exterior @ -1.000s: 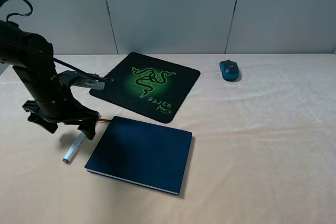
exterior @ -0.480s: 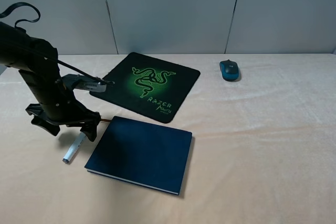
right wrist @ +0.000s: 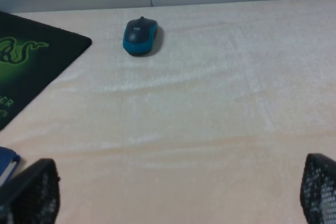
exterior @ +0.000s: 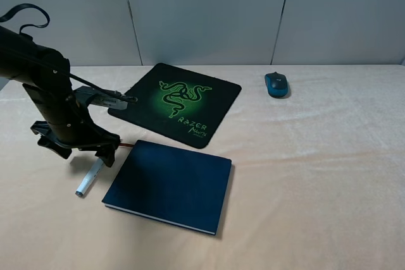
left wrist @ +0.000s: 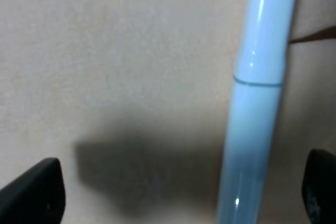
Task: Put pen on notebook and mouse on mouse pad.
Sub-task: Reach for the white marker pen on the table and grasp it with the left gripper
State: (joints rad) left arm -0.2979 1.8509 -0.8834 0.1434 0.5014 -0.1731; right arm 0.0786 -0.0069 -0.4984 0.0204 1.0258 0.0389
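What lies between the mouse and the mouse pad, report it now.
Nothing: only bare tablecloth separates the mouse from the mouse pad, clearest in the exterior high view.

Pen (left wrist: pixel 257 103): smooth, glossy white plastic. Mouse pad (exterior: pixel 147 104): matt black cloth. Notebook (exterior: pixel 171 184) cover: smooth, matt. Tabletop (exterior: pixel 316 175): matt, finely textured beige cloth.

Between my black left jaws the pen (left wrist: pixel 257 103) shows pale bluish-white with a dark grey end. The notebook (exterior: pixel 171 184) is dark navy with a white page edge and a reddish-brown ribbon (exterior: pixel 128 145). The mouse pad (exterior: pixel 177 102) is black with a bright green snake logo and green lettering. Ahead of my black, mesh-patterned right jaws, the mouse (right wrist: pixel 140 36) is teal with a darker top. The worktop (exterior: pixel 316 175) is pale peach.
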